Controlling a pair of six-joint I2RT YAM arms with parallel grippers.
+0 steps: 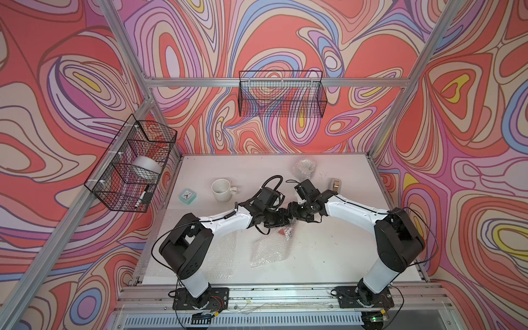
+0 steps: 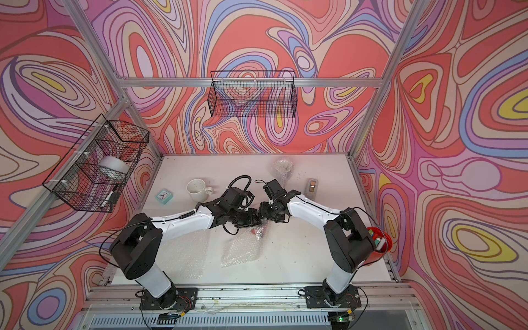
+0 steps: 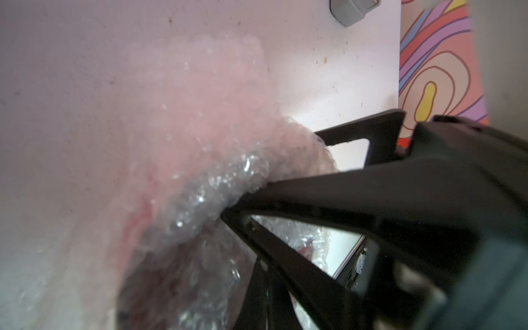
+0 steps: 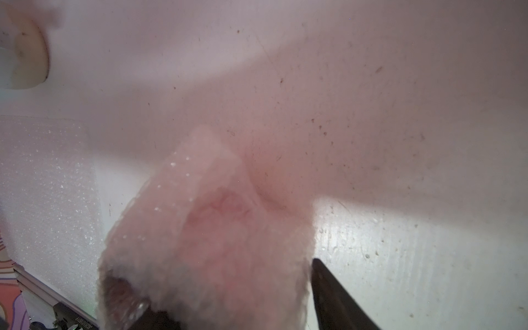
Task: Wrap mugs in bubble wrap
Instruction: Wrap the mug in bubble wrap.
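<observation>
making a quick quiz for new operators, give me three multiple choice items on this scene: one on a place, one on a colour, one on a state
1. Where does the white mug stand?
A) on the table beside the mint-green clock
B) on a chair
C) on the floor

2. What colour is the half-wrapped mug seen through the bubble wrap below the two arms?
A) lavender
B) red
C) white

3. How is the left end effector?
A) wide open, touching nothing
B) shut on the bubble wrap
C) shut on a spoon

Answers:
1 A: both top views show it upright on the table, next to the clock.
2 B: a red patch shows through the clear wrap.
3 B: in the left wrist view its fingers meet on a bunch of the wrap.
</observation>
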